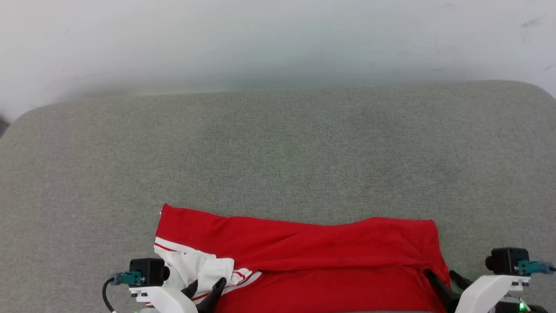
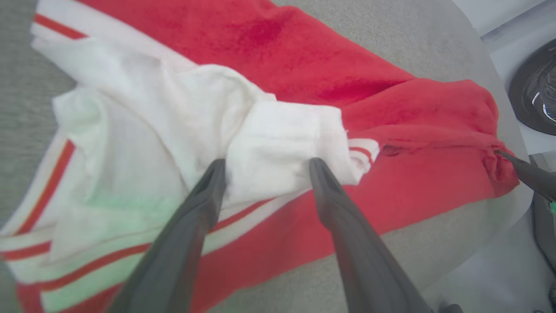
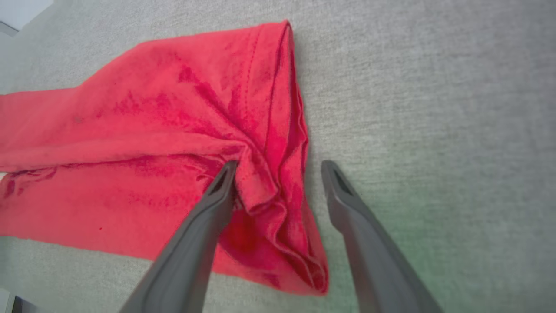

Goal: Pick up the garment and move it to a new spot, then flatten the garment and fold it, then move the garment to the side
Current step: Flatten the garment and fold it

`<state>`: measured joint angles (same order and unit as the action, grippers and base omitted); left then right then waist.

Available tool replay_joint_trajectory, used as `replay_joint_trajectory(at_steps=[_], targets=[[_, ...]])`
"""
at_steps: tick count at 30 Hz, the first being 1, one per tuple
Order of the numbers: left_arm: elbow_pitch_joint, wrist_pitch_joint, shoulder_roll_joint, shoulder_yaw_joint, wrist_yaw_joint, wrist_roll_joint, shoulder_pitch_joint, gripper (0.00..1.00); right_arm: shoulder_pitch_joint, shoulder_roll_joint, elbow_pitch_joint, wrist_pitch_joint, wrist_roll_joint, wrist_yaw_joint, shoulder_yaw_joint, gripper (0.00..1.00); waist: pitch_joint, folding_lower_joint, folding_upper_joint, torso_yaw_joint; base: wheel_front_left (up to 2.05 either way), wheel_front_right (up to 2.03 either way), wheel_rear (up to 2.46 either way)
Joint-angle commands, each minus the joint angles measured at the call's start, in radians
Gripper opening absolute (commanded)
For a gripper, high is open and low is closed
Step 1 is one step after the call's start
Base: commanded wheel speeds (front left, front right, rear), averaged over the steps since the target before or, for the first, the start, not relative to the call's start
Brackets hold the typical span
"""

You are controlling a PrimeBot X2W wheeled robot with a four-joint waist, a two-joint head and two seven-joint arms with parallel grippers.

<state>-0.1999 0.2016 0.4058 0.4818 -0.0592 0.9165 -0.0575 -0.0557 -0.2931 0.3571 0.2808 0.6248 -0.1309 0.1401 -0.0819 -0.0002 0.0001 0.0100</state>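
Observation:
The garment [image 1: 304, 261] is a red shirt lying in a folded band along the near edge of the grey table [image 1: 278, 152]. Its white, red-striped sleeve [image 1: 204, 267] is bunched at the left end. My left gripper [image 1: 207, 283] stands open over that sleeve. In the left wrist view the crumpled sleeve [image 2: 278, 134] sits between the spread fingers of the left gripper [image 2: 267, 167]. My right gripper [image 1: 441, 273] is open at the garment's right end. In the right wrist view a red fold of the garment [image 3: 260, 187] lies between the spread fingers of the right gripper [image 3: 280, 167].
The grey cloth-covered table stretches far beyond the garment to a white wall [image 1: 278, 39]. Its rounded corners show at the back left and back right. The left wrist view shows a dark round object [image 2: 534, 100] off the table beyond the garment's far end.

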Motion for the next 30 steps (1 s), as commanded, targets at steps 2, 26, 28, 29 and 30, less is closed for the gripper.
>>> replay_joint_trajectory(at_steps=[2, 26, 28, 29, 30], targets=[[0.026, -0.034, 0.010, -0.001, -0.015, -0.022, 0.035, 1.00, 0.055, 0.014, -0.045, -0.011, -0.020, 0.000, -0.029, 1.00, 0.023, 0.0002, -0.0001, -0.002, 0.00, 0.00, 0.00], [0.312, -0.426, -0.011, -0.068, -0.182, -0.328, -0.035, 1.00, 0.022, 0.019, -0.236, 0.350, -0.102, 0.000, -0.274, 1.00, -0.013, 0.0002, -0.0001, -0.068, 0.00, 0.00, 0.00], [0.329, -0.435, -0.009, -0.065, -0.202, -0.365, -0.041, 1.00, 0.012, 0.017, -0.234, 0.389, -0.098, 0.000, -0.261, 1.00, -0.028, 0.0002, -0.0001, -0.078, 0.00, 0.00, 0.00], [0.336, -0.438, -0.008, -0.065, -0.211, -0.380, -0.043, 1.00, 0.010, 0.017, -0.232, 0.409, -0.098, 0.000, -0.253, 1.00, -0.035, 0.0002, -0.0001, -0.082, 0.00, 0.00, 0.00], [0.343, -0.442, -0.006, -0.065, -0.220, -0.394, -0.045, 1.00, 0.009, 0.019, -0.230, 0.429, -0.099, 0.000, -0.245, 1.00, -0.041, 0.0002, -0.0001, -0.086, 0.00, 0.00, 0.00]])
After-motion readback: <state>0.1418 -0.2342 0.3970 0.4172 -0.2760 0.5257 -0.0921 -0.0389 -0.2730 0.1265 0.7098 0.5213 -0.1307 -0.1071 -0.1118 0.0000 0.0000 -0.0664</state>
